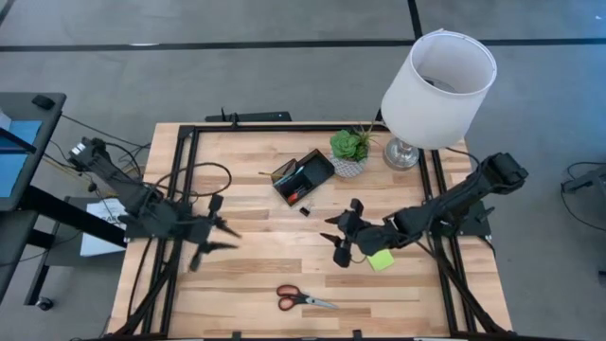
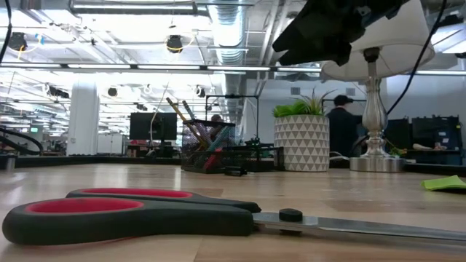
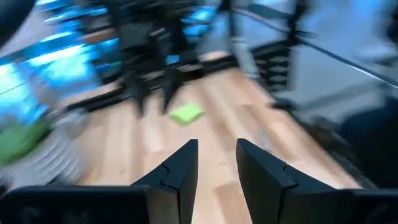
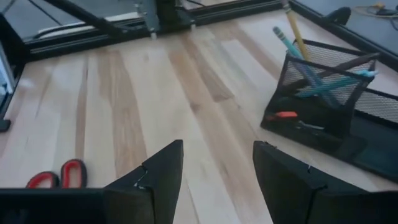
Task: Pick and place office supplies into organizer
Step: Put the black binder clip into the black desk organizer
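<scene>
The red-handled scissors lie flat near the table's near edge, big in the low view. The lime-green sticky pad lies flat just right of my right gripper, which hovers open at mid-table. The black mesh organizer stands toward the far side and holds pens. My left gripper hovers open over the table's left half, facing the sticky pad. A tiny dark item lies just near of the organizer.
A white-shaded lamp stands at the far right, with a small potted plant between it and the organizer. Black frame rails run along the table's left, right and far sides. Bare wood lies between the grippers.
</scene>
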Tool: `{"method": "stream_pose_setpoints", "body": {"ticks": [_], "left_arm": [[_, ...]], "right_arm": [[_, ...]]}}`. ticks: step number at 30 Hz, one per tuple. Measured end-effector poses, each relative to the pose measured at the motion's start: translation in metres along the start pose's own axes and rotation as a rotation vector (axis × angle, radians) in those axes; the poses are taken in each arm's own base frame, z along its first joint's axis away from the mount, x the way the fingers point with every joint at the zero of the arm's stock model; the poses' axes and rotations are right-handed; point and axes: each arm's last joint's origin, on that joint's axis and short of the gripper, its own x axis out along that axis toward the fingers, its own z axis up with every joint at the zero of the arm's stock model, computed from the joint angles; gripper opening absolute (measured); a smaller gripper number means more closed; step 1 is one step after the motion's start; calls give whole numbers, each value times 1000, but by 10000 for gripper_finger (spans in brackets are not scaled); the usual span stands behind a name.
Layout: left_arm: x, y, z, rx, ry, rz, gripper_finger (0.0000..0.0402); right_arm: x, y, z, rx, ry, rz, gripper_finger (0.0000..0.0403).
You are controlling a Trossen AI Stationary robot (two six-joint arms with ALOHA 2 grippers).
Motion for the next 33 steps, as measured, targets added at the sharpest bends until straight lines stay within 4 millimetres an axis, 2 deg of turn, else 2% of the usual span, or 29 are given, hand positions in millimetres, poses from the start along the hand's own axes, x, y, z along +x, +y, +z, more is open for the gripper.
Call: {"method": "stream_pose_setpoints", "body": {"ticks": [3, 8, 13, 21, 26, 33], "left_arm": [[11, -3, -25, -116, -9, 95, 105], [25, -12, -72, -246, -9, 68, 105], [31, -15, -96, -287, -73, 116, 105], [36, -13, -105, -280, -42, 236, 105], [39, -13, -107, -276, -26, 276, 105], [40, -7, -108, -284, -22, 311, 105]], "right_arm": [[2, -3, 2, -12, -6, -8, 188], [7, -6, 0, -32, 13, -18, 185], [18, -6, -5, 26, 31, -16, 187], [43, -10, -20, 33, 82, -53, 183], [65, -13, -31, 36, 115, -29, 182], [93, -25, -44, 61, 114, -79, 179]]}}
